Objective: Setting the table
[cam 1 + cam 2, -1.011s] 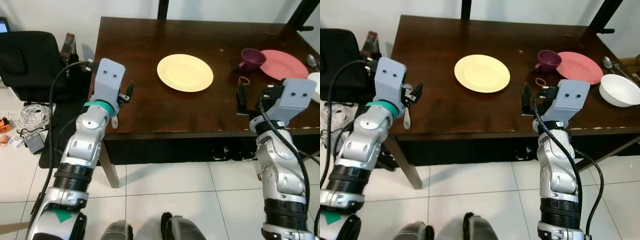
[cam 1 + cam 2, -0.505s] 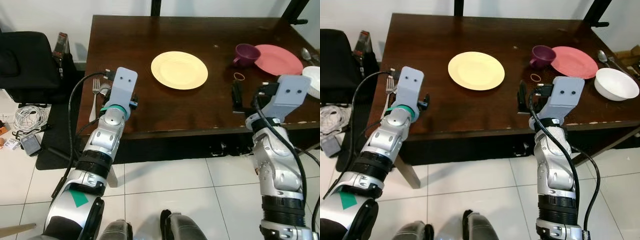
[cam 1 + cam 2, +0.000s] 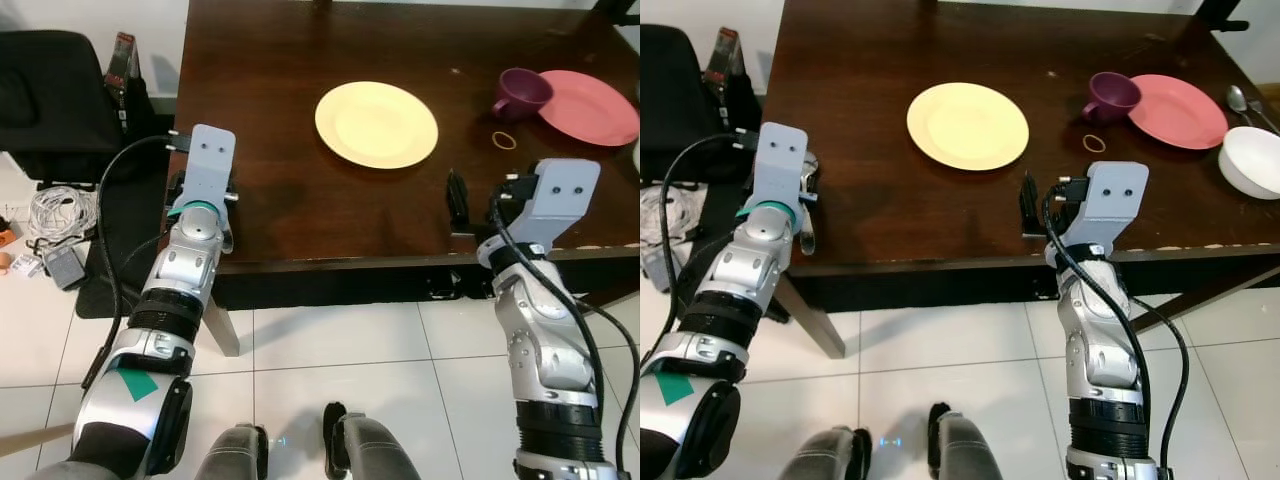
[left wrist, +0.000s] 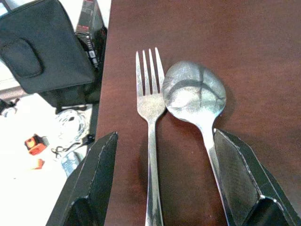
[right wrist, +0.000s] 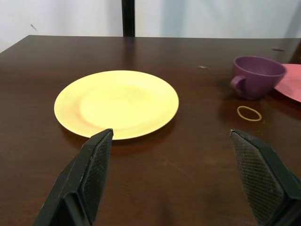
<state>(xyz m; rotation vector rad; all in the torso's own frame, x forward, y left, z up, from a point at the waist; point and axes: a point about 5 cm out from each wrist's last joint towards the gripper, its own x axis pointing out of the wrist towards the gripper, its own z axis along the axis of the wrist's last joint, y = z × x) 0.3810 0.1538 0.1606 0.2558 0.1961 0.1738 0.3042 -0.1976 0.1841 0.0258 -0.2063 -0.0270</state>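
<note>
Cutlery pickup at the corner of the dark wooden table (image 3: 300, 190)

The round yellow plate (image 3: 376, 124) sits mid-table, with the silver metal fork (image 4: 149, 122) and spoon (image 4: 195, 99) touching side by side near the table's left edge. The left gripper (image 4: 162, 188) hangs wide open straddling both handles; the right gripper (image 5: 186, 179), also spread wide, faces the plate. Best to centre on one handle, descend squarely, then close, so the neighbouring piece isn't dragged along.

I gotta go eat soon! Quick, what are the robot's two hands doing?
Left hand: open, fingers either side of the fork and spoon, gripping nothing.
Right hand: open, empty.
</note>
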